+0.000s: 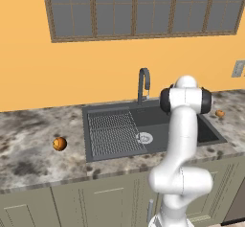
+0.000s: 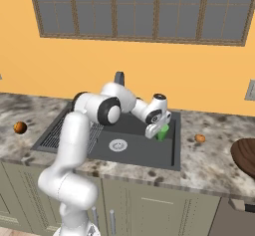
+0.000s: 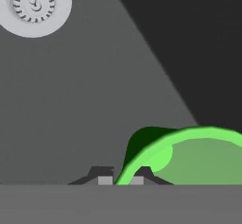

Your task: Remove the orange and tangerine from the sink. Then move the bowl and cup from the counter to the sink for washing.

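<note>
**Two fruits on the counter, one green cup in my pincer over the sink**

Both fruits lie on the speckled stone counter (image 1: 28, 144), one on each side of the basin. The larger orange (image 1: 59, 143) sits well to the left of the sink (image 1: 143, 120), near the middle of the counter's depth. The smaller tangerine (image 2: 199, 138) sits just right of the basin, on the strip of counter between the sink's right rim and the bowl (image 2: 245, 156). That bowl, reddish-brown and wide, rests at the far right of the counter, cut off by the edge of the right base view.

I reach across the basin from the left, forearm low, and my pincer (image 2: 158, 130) hangs over the right part of the sink, close to its right wall. My fingers are pinched tight on the rim of the cup (image 2: 163, 134). From my hand camera the two fingertips (image 3: 100, 176) stand on either side of the bright green wall, and the cup's round mouth opens to the right of them.

Below the cup lies the dark grey floor of the basin. The round silver drain (image 3: 33, 4) sits well away from the cup, toward the ribbed grid (image 1: 112, 132) that fills the left part of the sink. The curved dark faucet (image 1: 143, 83) rises from the far rim.
</note>
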Tool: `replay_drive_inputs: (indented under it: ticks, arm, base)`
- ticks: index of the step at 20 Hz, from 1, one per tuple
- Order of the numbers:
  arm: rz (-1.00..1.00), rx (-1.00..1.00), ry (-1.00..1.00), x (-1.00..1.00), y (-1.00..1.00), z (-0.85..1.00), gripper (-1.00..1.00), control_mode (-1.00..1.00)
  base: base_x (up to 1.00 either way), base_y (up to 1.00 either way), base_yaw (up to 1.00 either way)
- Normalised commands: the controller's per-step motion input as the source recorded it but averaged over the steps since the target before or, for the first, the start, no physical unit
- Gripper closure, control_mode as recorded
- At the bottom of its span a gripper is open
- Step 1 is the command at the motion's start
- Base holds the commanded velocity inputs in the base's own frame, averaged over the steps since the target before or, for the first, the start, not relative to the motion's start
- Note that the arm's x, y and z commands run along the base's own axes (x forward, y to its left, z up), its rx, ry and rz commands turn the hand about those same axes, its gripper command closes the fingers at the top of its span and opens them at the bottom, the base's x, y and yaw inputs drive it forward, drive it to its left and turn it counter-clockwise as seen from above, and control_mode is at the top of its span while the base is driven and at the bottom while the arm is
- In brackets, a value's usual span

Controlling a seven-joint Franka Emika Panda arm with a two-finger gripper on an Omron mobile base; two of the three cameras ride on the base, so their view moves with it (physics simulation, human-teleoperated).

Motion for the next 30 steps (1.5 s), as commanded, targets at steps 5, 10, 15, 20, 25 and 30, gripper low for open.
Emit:
replay_drive_inputs:
  ticks: [5,10,15,20,25,30]
  arm:
    - [0.00,-0.05,0.00,0.23,-0.08,-0.26,1.00,-1.00]
    - [0.00,-0.02,0.00,0.24,-0.09,-0.26,1.00,-1.00]
    - [0.00,-0.01,0.00,0.24,-0.15,-0.22,1.00,-1.00]
    - [0.00,-0.01,0.00,0.18,-0.16,-0.19,1.00,-1.00]
    - [0.00,-0.01,-0.01,0.17,-0.13,-0.19,1.00,-1.00]
    - [0.00,0.00,-0.01,0.13,-0.13,-0.19,1.00,-1.00]
  base:
    - [0.00,0.00,0.00]
    - [0.00,0.00,0.00]
    - [0.00,0.00,0.00]
    - [0.00,0.00,0.00]
    - [0.00,0.00,0.00]
    - [0.00,0.00,0.00]
